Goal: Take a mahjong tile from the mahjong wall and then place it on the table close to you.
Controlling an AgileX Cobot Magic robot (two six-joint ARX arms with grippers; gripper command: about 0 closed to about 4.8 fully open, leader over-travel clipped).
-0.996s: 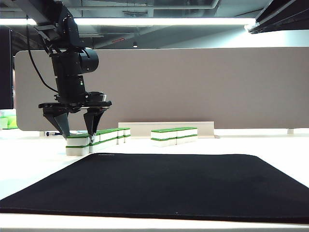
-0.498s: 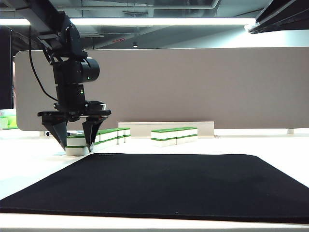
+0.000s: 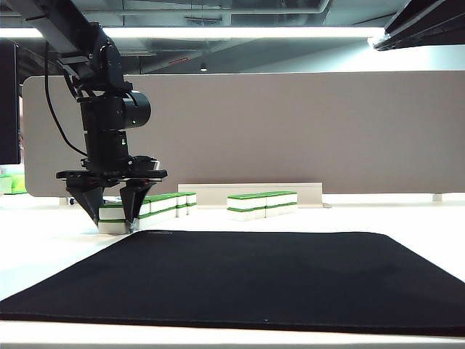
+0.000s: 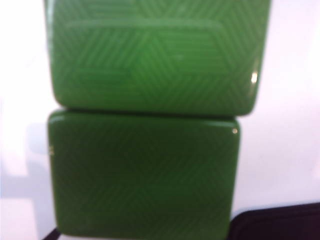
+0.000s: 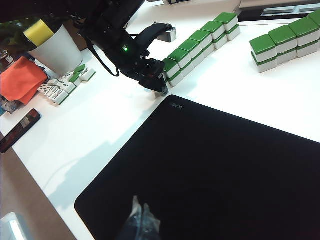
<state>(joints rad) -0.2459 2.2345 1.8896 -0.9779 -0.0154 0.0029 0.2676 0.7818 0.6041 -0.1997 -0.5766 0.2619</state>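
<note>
A: White desktop first, the table (image 3: 43,247), with the black mat (image 3: 254,276) over most of the near side. Step in hand?

B: Looks like the grab. Left gripper (image 3: 112,219) down at the near end of the wall (image 3: 166,201), pointing straight down, one finger on each side of the end stack.

A: Pinching yet?

B: Cannot tell. Fingers (image 3: 132,196) close by the sides of the top tile (image 3: 116,211), with no clear sign of contact or of a gap in the exterior view. Only a dark bit of one fingertip in the left wrist view.

A: Right gripper (image 5: 142,224)?

B: Only a dark blur low in its own view, above the near part of the mat and well apart from the wall. Spread or pressed together — cannot tell.

A: Next move, then?

B: Probably a firm squeeze on the top tile alone. Then a straight lift, so as not to drag the tile beneath or the one beside. Then a carry over the mat towards the near edge.

A: Look of the wall?

B: Low row, two high, white bodies under bright green backs, leading away from the mat's far left corner. Second short run (image 3: 261,203) off to the right. Up close — glossy green, a fine pressed pattern of slanted lines, rounded corners, two backs side by side and touching.
</note>
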